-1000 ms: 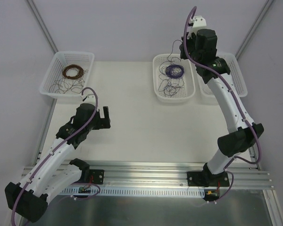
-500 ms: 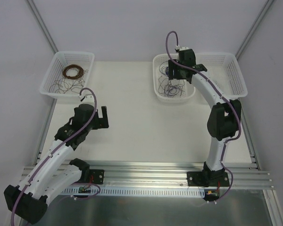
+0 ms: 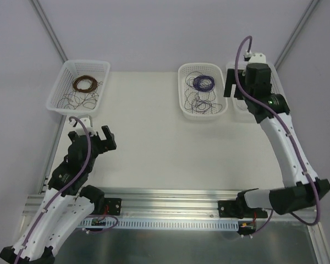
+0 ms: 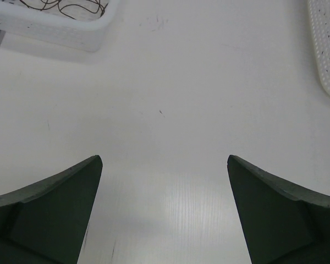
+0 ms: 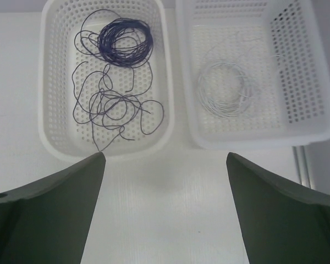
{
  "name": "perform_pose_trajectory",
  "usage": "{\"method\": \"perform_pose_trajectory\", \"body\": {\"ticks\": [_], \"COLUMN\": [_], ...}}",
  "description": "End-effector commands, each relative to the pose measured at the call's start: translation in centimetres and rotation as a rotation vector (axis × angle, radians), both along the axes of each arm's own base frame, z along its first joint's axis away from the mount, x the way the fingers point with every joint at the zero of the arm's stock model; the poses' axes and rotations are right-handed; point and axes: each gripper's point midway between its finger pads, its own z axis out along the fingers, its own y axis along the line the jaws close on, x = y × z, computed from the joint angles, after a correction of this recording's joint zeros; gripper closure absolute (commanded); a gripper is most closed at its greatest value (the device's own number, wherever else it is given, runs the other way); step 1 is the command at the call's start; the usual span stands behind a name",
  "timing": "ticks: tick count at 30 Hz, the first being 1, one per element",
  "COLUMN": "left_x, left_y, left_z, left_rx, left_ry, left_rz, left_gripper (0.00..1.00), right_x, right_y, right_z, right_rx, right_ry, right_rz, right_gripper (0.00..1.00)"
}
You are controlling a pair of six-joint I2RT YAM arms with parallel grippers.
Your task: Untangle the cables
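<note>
The cables lie as coils and loose strands in three baskets. Thin purple strands [image 5: 113,107] sprawl over the floor of the middle basket [image 5: 49,137], in front of a neat purple coil [image 5: 125,41]. Dark brown strands [image 3: 77,100] lie in the left basket [image 3: 58,93] next to a brown coil [image 3: 83,83]. My right gripper [image 5: 165,155] hangs open and empty above the table, just before the gap between the middle and right baskets. My left gripper [image 4: 164,157] is open and empty over bare table, near the left basket's front corner [image 4: 55,36].
The right basket [image 5: 302,126] holds a thin white coil [image 5: 226,89]; in the top view my right arm covers part of it. The three baskets stand along the far side of the table. The middle basket's edge [image 4: 327,49] shows at the far right of the left wrist view.
My right gripper dipped into the middle basket, opened, then pulled back up and to the right. My left arm has risen and shifted slightly left.
</note>
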Motion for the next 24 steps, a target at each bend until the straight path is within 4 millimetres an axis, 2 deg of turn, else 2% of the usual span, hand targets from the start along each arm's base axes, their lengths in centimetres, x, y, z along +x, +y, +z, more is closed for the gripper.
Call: {"method": "perform_pose_trajectory", "body": {"ticks": [1, 2, 3, 5, 6, 8, 9, 12, 13, 15, 16, 17, 18, 20, 22, 23, 24], "left_x": [-0.6, -0.8, -1.3, -1.8, -2.1, -3.0, -3.3, -4.8, -5.6, -6.4, -7.2, -7.7, -8.0, -8.8, -9.4, -9.5, -9.7], "left_y": [2.0, 2.3, 2.8, 3.1, 3.4, 4.0, 4.2, 5.2, 5.7, 6.3, 6.8, 7.1, 7.5, 8.3, 8.7, 9.0, 9.4], "left_z": [1.8, 2.2, 2.8, 3.4, 3.6, 4.5, 4.7, 5.8, 6.4, 6.9, 7.5, 7.7, 7.8, 7.4, 6.9, 6.6, 6.4], "left_rx": [-0.038, -0.047, -0.062, -0.08, -0.086, -0.121, -0.127, -0.152, -0.173, -0.169, -0.183, -0.174, -0.17, -0.146, -0.141, -0.148, -0.149], "left_ry": [-0.114, -0.137, -0.176, -0.217, -0.235, -0.3, -0.32, -0.407, -0.457, -0.501, -0.544, -0.562, -0.563, -0.527, -0.502, -0.489, -0.481], "left_rz": [0.102, 0.113, 0.13, 0.139, 0.148, 0.16, 0.165, 0.181, 0.185, 0.19, 0.197, 0.2, 0.214, 0.243, 0.255, 0.271, 0.298], "left_gripper": [0.01, 0.01, 0.01, 0.01, 0.01, 0.01, 0.01, 0.01, 0.01, 0.01, 0.01, 0.01, 0.01, 0.01, 0.01, 0.01, 0.01], "right_x": [-5.1, -7.4, -8.6, -11.0, -13.3, -15.5, -17.8, -20.7, -22.6, -23.5, -24.9, -25.4, -25.5, -27.0, -27.1, -28.1, -28.3], "right_y": [-3.4, -4.3, -5.1, -6.0, -6.8, -8.0, -8.8, -10.3, -10.6, -10.8, -11.2, -11.4, -11.4, -11.9, -12.1, -12.4, -12.5], "right_z": [1.5, 3.3, 3.0, 4.1, 5.7, 5.8, 6.9, 6.8, 7.5, 6.5, 6.6, 6.3, 5.2, 4.8, 3.2, 3.1, 2.7], "right_rx": [-0.063, -0.053, -0.069, -0.059, -0.038, -0.041, -0.018, -0.006, 0.0, -0.009, -0.001, 0.001, -0.007, 0.002, -0.005, 0.009, 0.01], "right_ry": [-0.016, -0.065, -0.058, -0.108, -0.176, -0.209, -0.282, -0.359, -0.423, -0.44, -0.478, -0.491, -0.483, -0.535, -0.534, -0.577, -0.585], "right_rz": [-0.085, -0.1, -0.123, -0.139, -0.15, -0.184, -0.196, -0.235, -0.213, -0.195, -0.198, -0.198, -0.198, -0.201, -0.209, -0.211, -0.213], "right_gripper": [0.03, 0.03, 0.03, 0.03, 0.03, 0.03, 0.03, 0.03, 0.03, 0.03, 0.03, 0.03, 0.03, 0.03, 0.03, 0.03, 0.03]}}
